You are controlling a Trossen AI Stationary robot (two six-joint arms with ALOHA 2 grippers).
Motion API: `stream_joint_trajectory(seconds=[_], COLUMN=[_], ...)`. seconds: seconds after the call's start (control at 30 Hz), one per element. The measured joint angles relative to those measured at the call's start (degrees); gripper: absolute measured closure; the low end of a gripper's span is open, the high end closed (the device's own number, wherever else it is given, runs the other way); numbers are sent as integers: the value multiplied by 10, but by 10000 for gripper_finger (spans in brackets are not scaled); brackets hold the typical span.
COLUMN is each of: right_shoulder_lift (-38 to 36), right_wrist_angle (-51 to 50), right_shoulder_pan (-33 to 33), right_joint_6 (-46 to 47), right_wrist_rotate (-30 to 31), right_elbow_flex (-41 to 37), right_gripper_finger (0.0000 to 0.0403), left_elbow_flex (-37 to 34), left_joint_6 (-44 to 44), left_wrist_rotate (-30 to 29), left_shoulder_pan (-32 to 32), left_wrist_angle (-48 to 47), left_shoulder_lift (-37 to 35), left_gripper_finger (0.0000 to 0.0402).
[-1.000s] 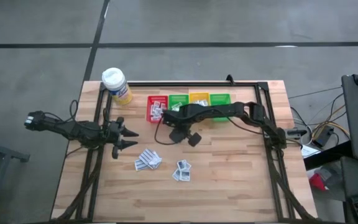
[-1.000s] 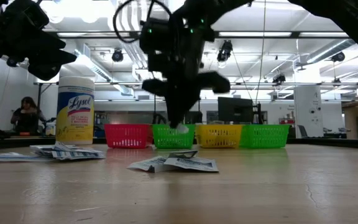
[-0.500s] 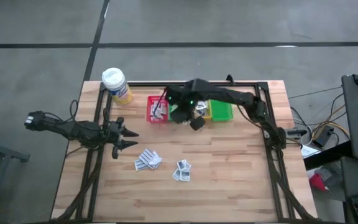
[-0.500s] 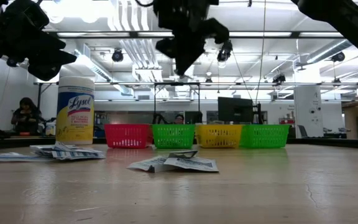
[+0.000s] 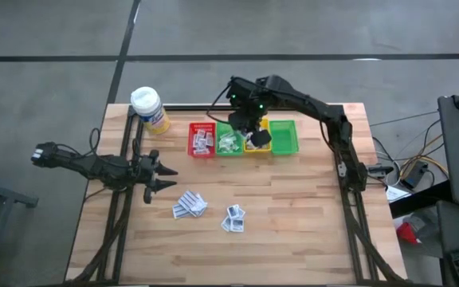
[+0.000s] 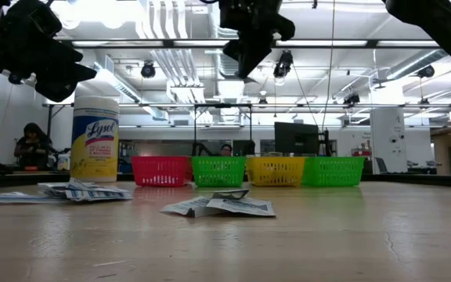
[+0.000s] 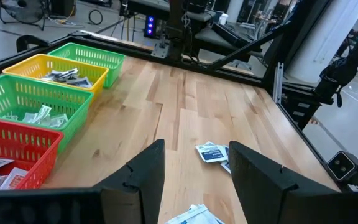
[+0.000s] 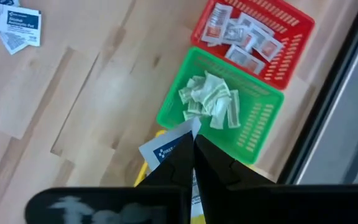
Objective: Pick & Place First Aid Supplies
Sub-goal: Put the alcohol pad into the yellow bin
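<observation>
My right gripper (image 5: 249, 134) hangs high over the row of bins at the table's far side, shut on a white sachet with blue print (image 8: 166, 149). Below it in the right wrist view are the green bin (image 8: 261, 118) with folded packets, the red bin (image 8: 291, 46) with red-print sachets, and a corner of the yellow bin (image 8: 143, 175). Two small heaps of sachets (image 5: 190, 205) (image 5: 233, 218) lie flat on the wood. My left gripper (image 5: 164, 177) waits open at the table's left, touching nothing. My right gripper pinches the white sachet by one edge (image 8: 182, 144) between its two fingers. The fingers come from above and point steeply down. The sachet sticks out to one side of the fingertips, lifted clear of the table and the bins.
A yellow bottle with a white cap (image 5: 150, 109) stands at the far left corner. A second green bin (image 5: 284, 135) ends the row on the right. Black frame rails (image 5: 349, 199) run along the table's sides. Bare wood lies near the front edge.
My right gripper, shut on the sachet throughout, has risen from just above the table in front of the bins and gone toward the far edge, rolling somewhat. It now hangs high over the bins. The sachet has gone up with it.
</observation>
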Motion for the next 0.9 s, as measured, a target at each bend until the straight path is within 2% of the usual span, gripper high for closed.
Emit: stream_joint_trajectory(seconds=[0.33, 0.57, 0.9], right_shoulder_lift=[1, 2, 2], right_wrist_angle=[-3, 33, 171], right_shoulder_pan=[-52, -94, -103], right_joint_6=[40, 56, 60], right_wrist_rotate=[0, 0, 0], right_elbow_flex=[-30, -131, -278], right_gripper_finger=[394, 394, 394], left_elbow_flex=[0, 0, 0], left_joint_6=[-10, -10, -9], left_wrist_rotate=[0, 0, 0], left_shoulder_pan=[0, 0, 0], left_wrist_angle=[0, 0, 0], left_shoulder_lift=[0, 0, 0], left_gripper_finger=[229, 229, 229])
